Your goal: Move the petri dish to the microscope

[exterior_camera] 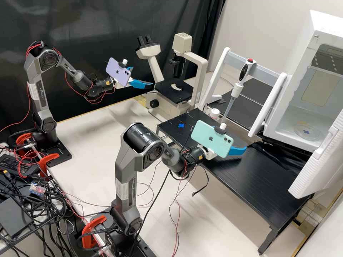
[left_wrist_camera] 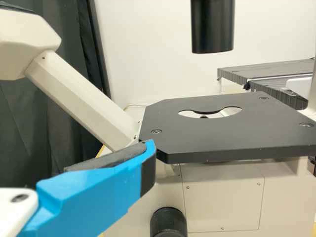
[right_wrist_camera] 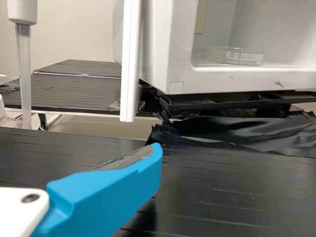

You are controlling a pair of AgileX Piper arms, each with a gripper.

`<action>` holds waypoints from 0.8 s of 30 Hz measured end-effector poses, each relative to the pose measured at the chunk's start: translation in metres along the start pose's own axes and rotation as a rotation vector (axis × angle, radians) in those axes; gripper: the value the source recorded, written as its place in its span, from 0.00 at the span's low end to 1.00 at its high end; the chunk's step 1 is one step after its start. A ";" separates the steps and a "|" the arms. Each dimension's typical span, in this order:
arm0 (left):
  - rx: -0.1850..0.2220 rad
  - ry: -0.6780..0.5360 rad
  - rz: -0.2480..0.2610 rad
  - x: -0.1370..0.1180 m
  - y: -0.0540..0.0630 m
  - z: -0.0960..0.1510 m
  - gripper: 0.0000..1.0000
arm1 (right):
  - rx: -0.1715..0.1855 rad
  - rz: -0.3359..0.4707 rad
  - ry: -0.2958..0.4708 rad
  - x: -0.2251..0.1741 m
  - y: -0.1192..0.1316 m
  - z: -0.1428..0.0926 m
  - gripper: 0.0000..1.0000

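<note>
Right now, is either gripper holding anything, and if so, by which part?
Nothing is held: the left fingers and right fingers are empty, and the petri dish sits in the white cabinet.

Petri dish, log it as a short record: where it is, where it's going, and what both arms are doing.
Dish: petri dish, inside the white cabinet
Cabinet door: open
Destination: microscope, dish not yet there
Left jaws: open, near the microscope stage
Right jaws: open, above the black platform, outside the cabinet
Nearby: pipette on a white stand
</note>
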 end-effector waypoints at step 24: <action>0.000 0.000 0.000 0.000 0.000 0.000 1.00 | 0.094 0.171 -0.055 -0.026 0.058 0.048 1.00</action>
